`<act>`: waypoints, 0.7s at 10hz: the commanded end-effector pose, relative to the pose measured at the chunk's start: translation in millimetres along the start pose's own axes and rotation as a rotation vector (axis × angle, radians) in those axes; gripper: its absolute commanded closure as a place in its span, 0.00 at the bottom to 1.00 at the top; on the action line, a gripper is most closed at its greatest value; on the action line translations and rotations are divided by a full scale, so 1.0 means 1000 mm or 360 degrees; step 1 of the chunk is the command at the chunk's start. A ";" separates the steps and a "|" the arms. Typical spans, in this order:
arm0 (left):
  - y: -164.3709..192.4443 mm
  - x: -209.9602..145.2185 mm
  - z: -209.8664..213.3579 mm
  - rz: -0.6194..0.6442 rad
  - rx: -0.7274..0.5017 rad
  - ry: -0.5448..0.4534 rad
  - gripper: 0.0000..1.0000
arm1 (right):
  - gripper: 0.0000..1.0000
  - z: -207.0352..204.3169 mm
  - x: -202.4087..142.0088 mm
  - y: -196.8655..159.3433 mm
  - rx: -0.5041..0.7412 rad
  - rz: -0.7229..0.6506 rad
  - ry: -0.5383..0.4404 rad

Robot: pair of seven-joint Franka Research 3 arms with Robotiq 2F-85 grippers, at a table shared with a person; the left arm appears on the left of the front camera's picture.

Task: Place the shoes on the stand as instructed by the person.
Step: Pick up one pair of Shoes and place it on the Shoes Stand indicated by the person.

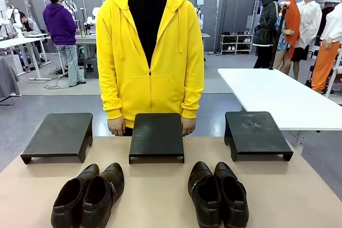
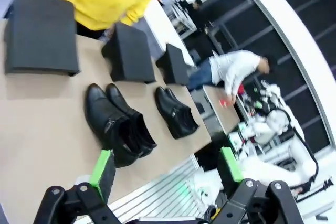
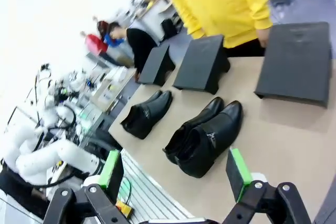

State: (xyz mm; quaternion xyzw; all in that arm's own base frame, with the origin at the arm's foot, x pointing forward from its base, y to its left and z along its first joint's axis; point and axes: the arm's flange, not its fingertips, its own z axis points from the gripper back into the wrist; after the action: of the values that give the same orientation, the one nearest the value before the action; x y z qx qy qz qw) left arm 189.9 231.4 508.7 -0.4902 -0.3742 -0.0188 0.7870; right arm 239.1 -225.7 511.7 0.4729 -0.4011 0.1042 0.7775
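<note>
Two pairs of shoes (image 1: 88,196) are sitting on the table (image 1: 155,196) just beyond the left fingers (image 2: 102,167) and right fingers (image 3: 237,167), both standing wide and holding nothing. The person (image 1: 149,52) is giving no visible signal, so grabbing now is risking the wrong stand (image 1: 156,134)

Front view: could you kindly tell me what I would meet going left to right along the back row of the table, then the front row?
Back row: left stand → middle stand → right stand. Front row: blackish-brown shoes → black shoes.
</note>
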 end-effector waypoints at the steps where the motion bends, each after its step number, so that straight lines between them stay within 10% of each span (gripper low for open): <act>1: -0.006 -0.003 0.004 0.0008 0.0045 -0.0118 0.00 | 0.00 -0.005 -0.008 0.011 -0.0090 0.0010 -0.0008; 7: -0.002 -0.009 0.020 0.0045 0.0075 -0.0124 0.00 | 0.00 0.011 -0.011 0.007 -0.0137 -0.0047 -0.0011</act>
State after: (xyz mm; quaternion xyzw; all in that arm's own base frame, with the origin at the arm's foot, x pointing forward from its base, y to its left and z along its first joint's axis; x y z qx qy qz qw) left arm 170.3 240.5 506.3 -0.4754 -0.3923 0.0328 0.7868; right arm 223.8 -225.8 508.0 0.4449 -0.3938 0.0657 0.8017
